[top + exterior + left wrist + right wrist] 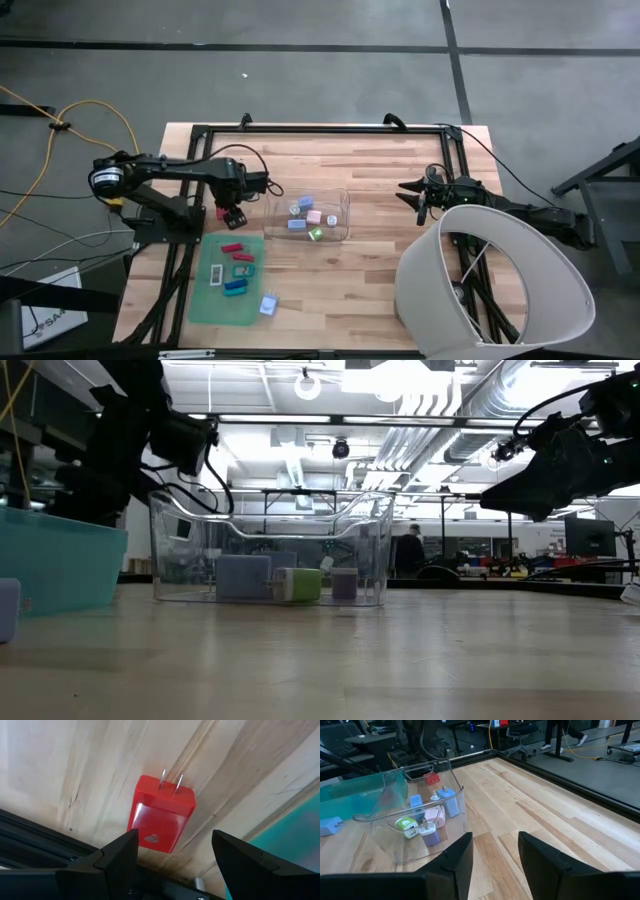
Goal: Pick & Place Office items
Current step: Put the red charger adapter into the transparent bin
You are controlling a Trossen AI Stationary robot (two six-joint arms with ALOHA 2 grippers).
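Note:
A red plug-shaped office item (161,815) lies flat on the wood, its two metal prongs pointing away from my left gripper (175,837). That gripper is open and hovers over the item (235,214), left of the clear bin (345,200), one finger on each side and not touching. Several small items in blue, pink, green and white (422,820) sit in the bin. More pieces (238,270) lie in the green bin (205,300). My right gripper (495,840) is open and waits right of the bin (410,193).
A black metal frame (320,130) borders the table's far and side edges. A large white shade-like object (495,285) covers the near right corner. Bare wood lies between the bin and the right arm. Cables run on the floor to the left.

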